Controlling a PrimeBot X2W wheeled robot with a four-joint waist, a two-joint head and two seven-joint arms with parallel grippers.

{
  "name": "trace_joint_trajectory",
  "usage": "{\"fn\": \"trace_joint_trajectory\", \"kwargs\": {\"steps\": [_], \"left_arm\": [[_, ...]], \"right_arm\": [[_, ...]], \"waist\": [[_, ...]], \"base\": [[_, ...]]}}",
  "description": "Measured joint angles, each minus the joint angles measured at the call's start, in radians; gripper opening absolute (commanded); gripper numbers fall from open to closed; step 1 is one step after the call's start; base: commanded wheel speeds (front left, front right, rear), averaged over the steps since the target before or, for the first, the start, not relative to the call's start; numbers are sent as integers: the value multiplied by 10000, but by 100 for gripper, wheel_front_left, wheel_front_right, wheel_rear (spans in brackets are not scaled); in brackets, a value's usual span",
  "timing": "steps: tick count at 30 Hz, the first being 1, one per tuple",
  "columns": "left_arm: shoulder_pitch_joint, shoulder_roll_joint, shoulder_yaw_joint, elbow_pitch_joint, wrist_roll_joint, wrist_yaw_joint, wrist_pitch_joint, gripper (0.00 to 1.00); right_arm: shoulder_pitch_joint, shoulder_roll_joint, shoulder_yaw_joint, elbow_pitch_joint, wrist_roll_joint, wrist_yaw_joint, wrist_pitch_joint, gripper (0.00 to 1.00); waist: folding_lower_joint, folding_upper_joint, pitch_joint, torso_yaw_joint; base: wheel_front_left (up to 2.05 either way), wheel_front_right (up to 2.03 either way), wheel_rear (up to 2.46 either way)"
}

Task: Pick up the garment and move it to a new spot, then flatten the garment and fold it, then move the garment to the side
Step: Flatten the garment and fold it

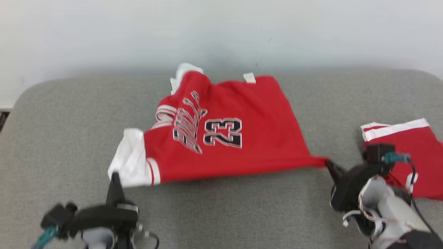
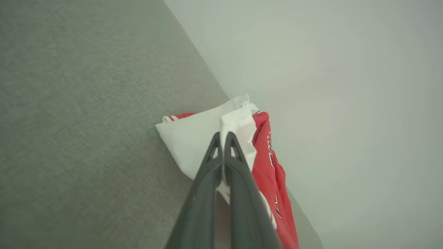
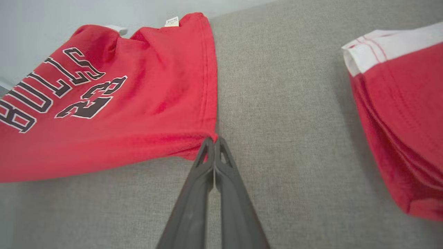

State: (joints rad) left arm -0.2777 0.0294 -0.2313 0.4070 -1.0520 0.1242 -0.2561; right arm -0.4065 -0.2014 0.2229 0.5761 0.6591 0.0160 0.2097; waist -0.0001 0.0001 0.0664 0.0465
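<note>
The red garment (image 1: 242,138), printed with black lettering and the number 23, lies spread across the middle of the grey cloth-covered worktop (image 1: 69,121). Its far edge, with a small white label (image 1: 249,77), reaches the worktop's back edge. The left pincer (image 1: 115,176) is over the worktop's near-left part, its fingers pressed together on the garment's white sleeve (image 2: 187,138). The right pincer (image 1: 328,164) is over the worktop's near-right part, clamped on the garment's red hem corner. The near edge of the garment runs taut between the two grips, and a shadow falls on the worktop under it. A second red garment (image 1: 415,145) with a white band lies folded at the worktop's right end.
</note>
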Motion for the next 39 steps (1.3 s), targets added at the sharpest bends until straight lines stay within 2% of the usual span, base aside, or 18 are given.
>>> {"fn": "trace_joint_trajectory", "kwargs": {"steps": [6, 14, 15, 16, 17, 23, 27, 31, 32, 33, 35, 39], "left_arm": [[1401, 15, -92, -314, -332, 0, 2, 0], [2252, 23, 77, -424, -1122, 0, 2, 0], [2341, 31, 33, -418, -1149, 0, 2, 31], [2443, 40, -54, -401, -1335, 2, 0, 100], [2500, 69, -88, -397, -1448, 4, -2, 100], [2636, 105, -107, -347, -1415, 46, -2, 100], [2764, 115, 330, -343, -474, 73, -2, 100], [2756, 121, 675, -591, 1208, 73, -2, 100], [2728, 119, 669, -782, 2330, 73, -2, 100], [2728, 123, 621, -899, 2792, 73, -2, 100], [2727, 174, 506, -999, 3164, 73, -2, 100], [2726, 846, -13, -1348, 4594, 73, -2, 100]], "right_arm": [[1062, -8, 6, -242, -2, -282, 13, 0], [1918, 92, 15, -671, -10, -527, 23, 0], [2016, 123, 27, -688, -8, -566, 27, 0], [2199, 136, 50, -752, -10, -619, 52, 46], [2265, 127, 54, -775, -8, -692, 105, 100], [2608, 2, 54, -991, -127, -880, 100, 100], [2798, -71, -201, -1356, -196, -1053, -268, 100], [2886, 29, -437, -2008, -291, -1131, -947, 100], [2987, 159, -533, -2322, -353, -1143, -1333, 100], [3038, 201, -558, -2472, -410, -1145, -1499, 100], [3090, 247, -591, -2621, -466, -1193, -1687, 100], [3298, 445, -646, -3191, -623, -1218, -2355, 100]], "waist": [[-1, -1, -476, -12], [-1, -1, -685, -98], [-1, -1, -699, -104], [0, -1, -722, -115], [0, -1, -732, -117], [1, -1, -800, -90], [1, -1, -903, -37], [1, -1, -1074, 14], [1, -1, -1178, 21], [1, 0, -1232, 20], [1, -1, -1285, 15], [1, -1, -1473, -77]], "base": [[0, 0, 0], [0, 0, 0], [0, 0, 0], [0, 0, 0], [0, 0, 0], [0, 0, 0], [0, 0, 0], [0, 0, 0], [0, 0, 0], [0, 0, 0], [0, 0, 0], [0, 0, 0]]}}
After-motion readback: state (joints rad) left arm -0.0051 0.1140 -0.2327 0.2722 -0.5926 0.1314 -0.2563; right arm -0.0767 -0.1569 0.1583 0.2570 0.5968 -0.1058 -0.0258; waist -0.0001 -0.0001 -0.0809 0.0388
